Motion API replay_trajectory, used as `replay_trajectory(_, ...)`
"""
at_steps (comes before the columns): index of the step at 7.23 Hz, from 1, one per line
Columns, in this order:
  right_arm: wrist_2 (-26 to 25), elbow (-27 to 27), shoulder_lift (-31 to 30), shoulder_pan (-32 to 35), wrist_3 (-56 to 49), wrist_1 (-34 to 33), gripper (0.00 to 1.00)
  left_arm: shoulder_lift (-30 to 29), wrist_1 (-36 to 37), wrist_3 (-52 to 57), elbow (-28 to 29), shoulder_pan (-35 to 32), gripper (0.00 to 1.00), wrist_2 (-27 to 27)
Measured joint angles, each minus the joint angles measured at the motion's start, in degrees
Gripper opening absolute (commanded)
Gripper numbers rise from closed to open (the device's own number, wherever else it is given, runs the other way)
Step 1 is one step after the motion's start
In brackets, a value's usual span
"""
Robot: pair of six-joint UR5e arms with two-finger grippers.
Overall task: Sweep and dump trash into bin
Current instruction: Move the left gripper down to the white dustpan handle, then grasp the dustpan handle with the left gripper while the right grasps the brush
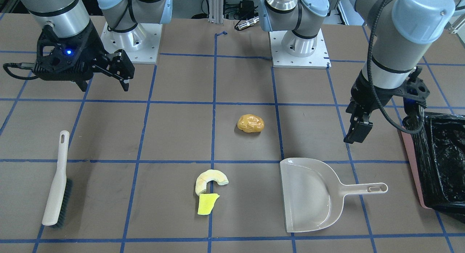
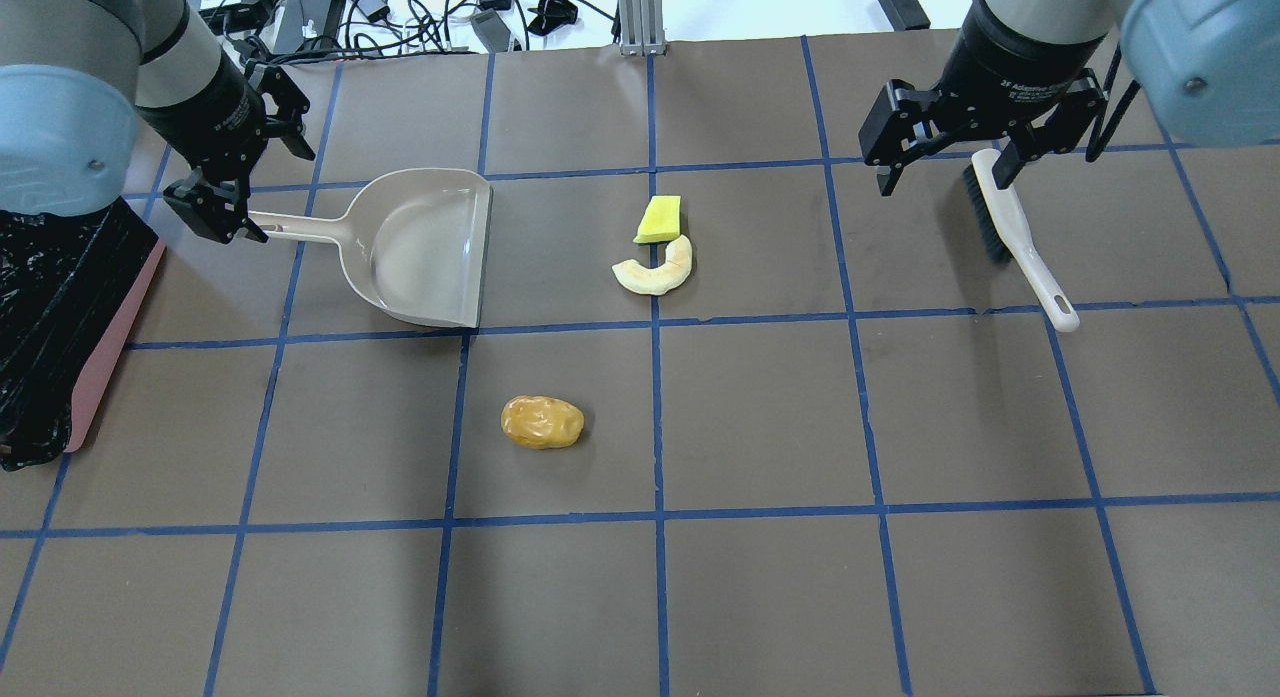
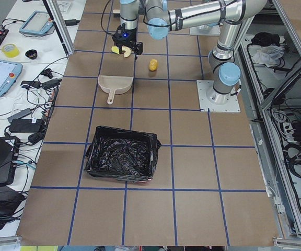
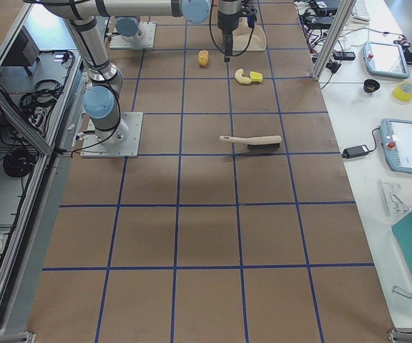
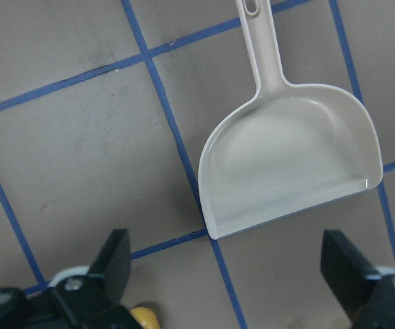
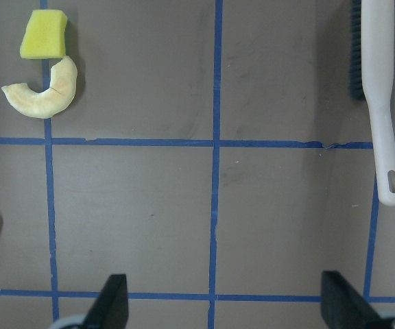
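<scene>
The trash lies on the brown table: a glossy orange-brown lump (image 1: 250, 123) (image 2: 542, 422), a pale crescent (image 1: 209, 180) (image 2: 655, 272) and a yellow wedge (image 1: 207, 204) (image 2: 660, 219) touching it. The right wrist view also shows the wedge (image 6: 44, 34) and the crescent (image 6: 43, 96). The bin (image 1: 425, 155) (image 2: 105, 337), pink-sided with a black bag, stands at the table's left end. My left gripper (image 1: 359, 131) (image 2: 215, 202) (image 5: 225, 253) is open and empty, hovering near the dustpan's handle. My right gripper (image 1: 105, 82) (image 2: 945, 172) (image 6: 225, 295) is open and empty, above the table near the brush.
A beige dustpan (image 1: 308, 195) (image 2: 420, 247) (image 5: 286, 157) lies flat between the bin and the trash, mouth towards the trash. A white-handled brush (image 1: 56, 180) (image 2: 1010, 227) (image 6: 379, 89) lies on the right side. Blue tape lines grid the table.
</scene>
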Motion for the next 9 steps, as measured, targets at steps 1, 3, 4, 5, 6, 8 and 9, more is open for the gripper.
replay_trajectory(1, 0.03, 0.08, 0.12, -0.03, -0.31, -0.01, 1.00, -1.78, 0.42, -4.50, 0.90, 0.04, 1.00, 1.05)
replay_trajectory(3, -0.22, 1.15, 0.37, -0.34, -1.11, -0.63, 1.00, -6.52, -1.39, -7.27, 5.06, 0.86, 1.00, 5.07)
replay_trajectory(4, -0.27, 2.13, 0.41, -0.52, -1.35, -1.39, 1.00, -8.63, -4.24, -7.20, 8.43, 2.33, 1.00, 5.68)
replay_trajectory(5, -0.25, 2.76, 0.46, -1.05, -1.95, -2.19, 1.00, -10.78, -6.50, -6.96, 11.45, 3.81, 1.00, 5.86)
replay_trajectory(6, -0.10, 3.03, 0.53, -2.37, -4.15, -2.48, 1.00, -13.19, -7.38, -6.81, 13.27, 5.01, 1.00, 6.42)
replay_trajectory(8, 0.10, 3.55, 1.02, -5.43, -8.67, -2.68, 1.00, -17.76, -6.83, -6.89, 14.52, 6.28, 1.00, 7.67)
replay_trajectory(9, -0.12, 3.96, 1.25, -6.04, -9.19, -2.76, 1.00, -19.66, -4.98, -7.20, 14.51, 6.43, 1.00, 8.16)
